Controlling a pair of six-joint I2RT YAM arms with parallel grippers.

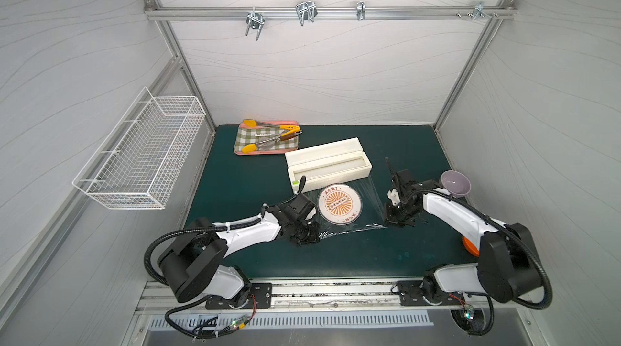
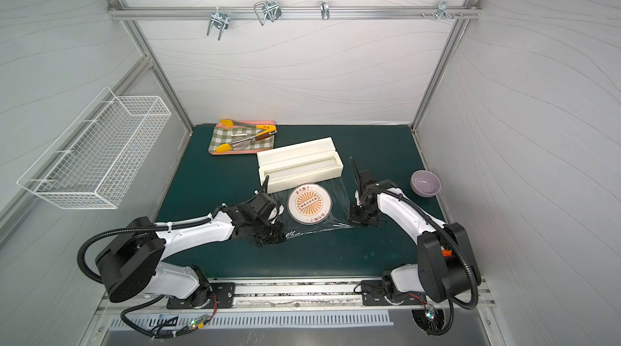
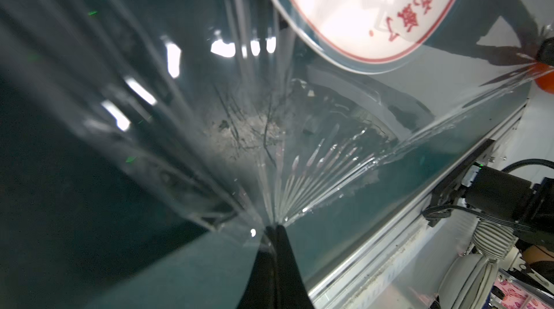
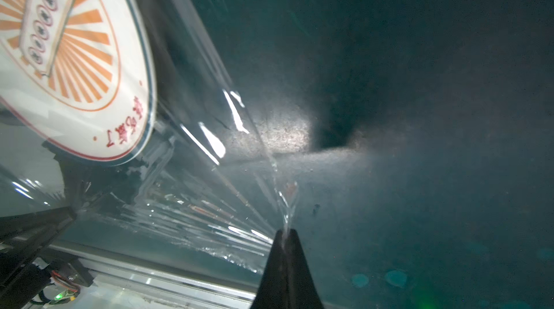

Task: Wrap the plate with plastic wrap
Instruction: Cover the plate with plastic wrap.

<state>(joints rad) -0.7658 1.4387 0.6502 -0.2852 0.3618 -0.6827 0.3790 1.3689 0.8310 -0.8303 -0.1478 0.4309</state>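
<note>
The plate [image 1: 340,204] lies flat on the green mat [image 1: 235,176], a little right of centre and below the middle in both top views. It is white, with an orange sunburst middle, red characters around it and a thin dark rim. The wrap [image 1: 372,201] is a clear, glossy sheet. It runs from the cream box [image 1: 327,163] just above the plate, down over the plate, to an edge below it. It is taut, with fine creases fanning out from its two lower corners and bright glints along them.

In the top views the wrap almost vanishes over the plate, and its side edges are faint. Whether it touches the plate's face I cannot tell. Both wrist views cut the plate [image 3: 374,16] off at the frame edge. At lower right the orange bowl [image 1: 470,247] is mostly hidden behind the right arm [image 1: 450,210].

The left arm [image 1: 248,230] reaches from the lower left, stretched low across the mat toward the right. The left gripper [image 1: 319,236] sits at the wrap's lower left corner. In the left wrist view its jaws are pressed together, pinching the gathered wrap [image 3: 299,172]. The right arm comes from the lower right and bends back toward the left. The right gripper [image 1: 386,223] points down at the lower right corner, just right of the plate. In the right wrist view its jaws are likewise closed on a pinch of wrap [image 4: 286,202].
</note>
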